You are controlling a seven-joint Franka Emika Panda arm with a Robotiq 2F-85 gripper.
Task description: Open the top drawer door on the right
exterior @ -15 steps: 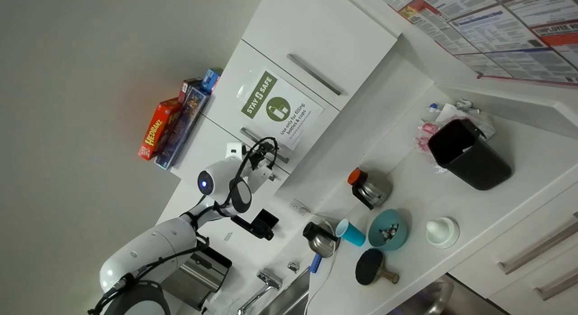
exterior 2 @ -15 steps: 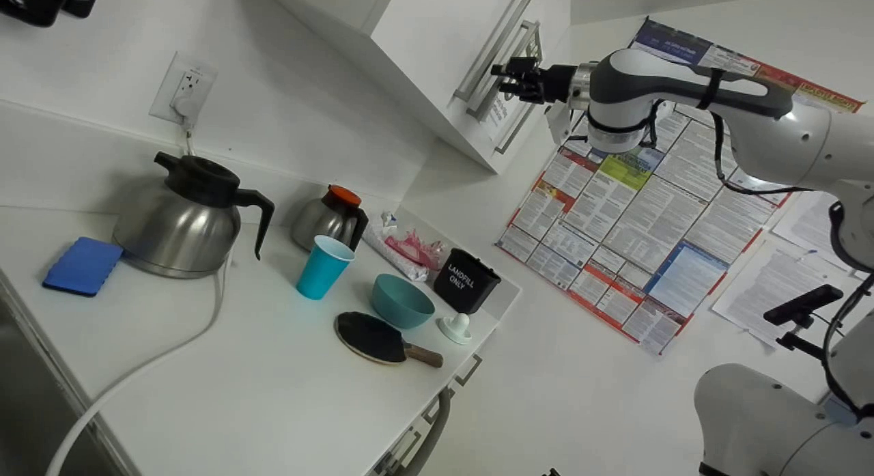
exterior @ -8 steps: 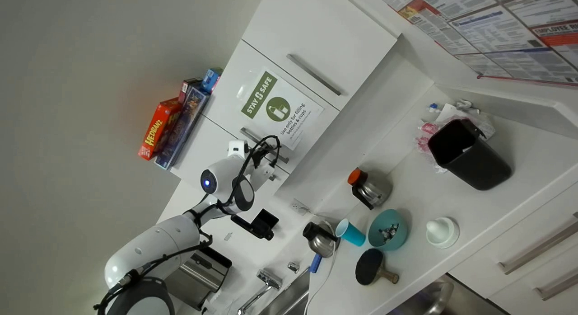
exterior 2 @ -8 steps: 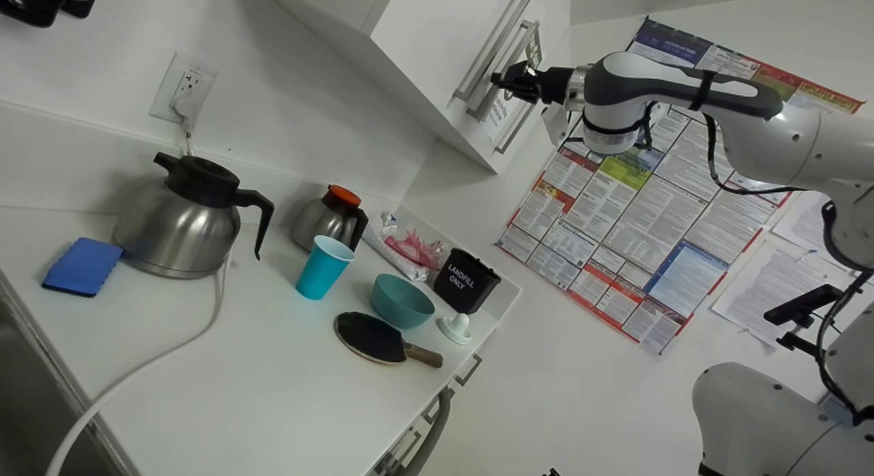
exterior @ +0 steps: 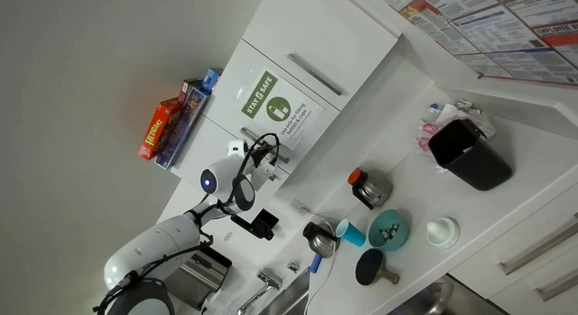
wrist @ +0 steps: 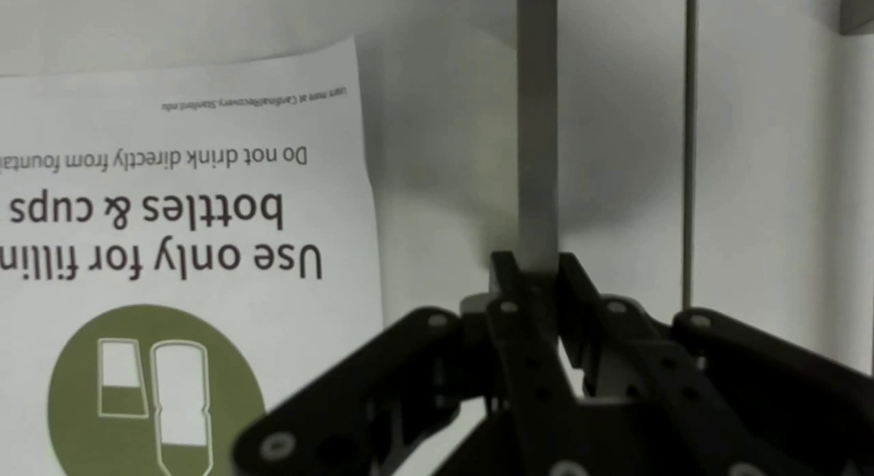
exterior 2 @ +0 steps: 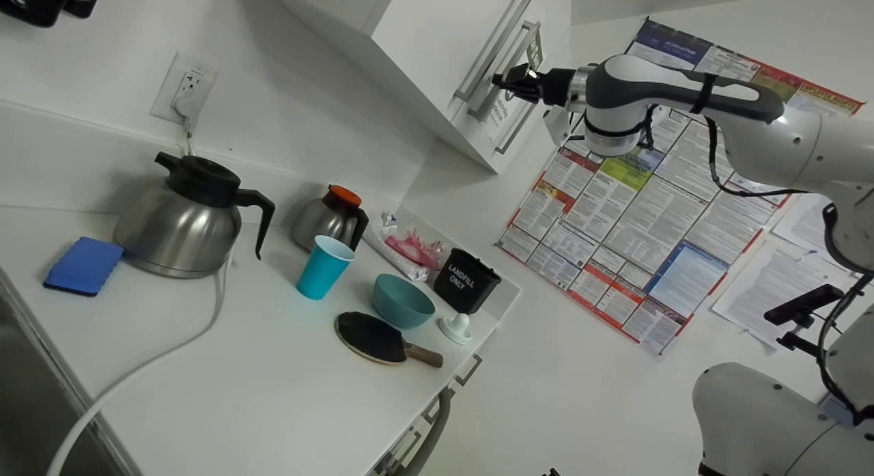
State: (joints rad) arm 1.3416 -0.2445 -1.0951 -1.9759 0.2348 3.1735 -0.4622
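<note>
Sticker [wrist: 191, 257] cut off at wrist view's left edge; handle [wrist: 537, 128] partly hidden by tool [wrist: 536, 264]

Jaws, spread apart 1 s ago, are now closed w/ the silver bar handle [wrist: 538, 134] btwn them. In an exterior view the arm [exterior: 169, 240] sits a touch twd 2 o'clock vs 1 s ago; in an exterior view its forearm [exterior 2: 672, 80] is slightly twd 8 o'clock.
</note>
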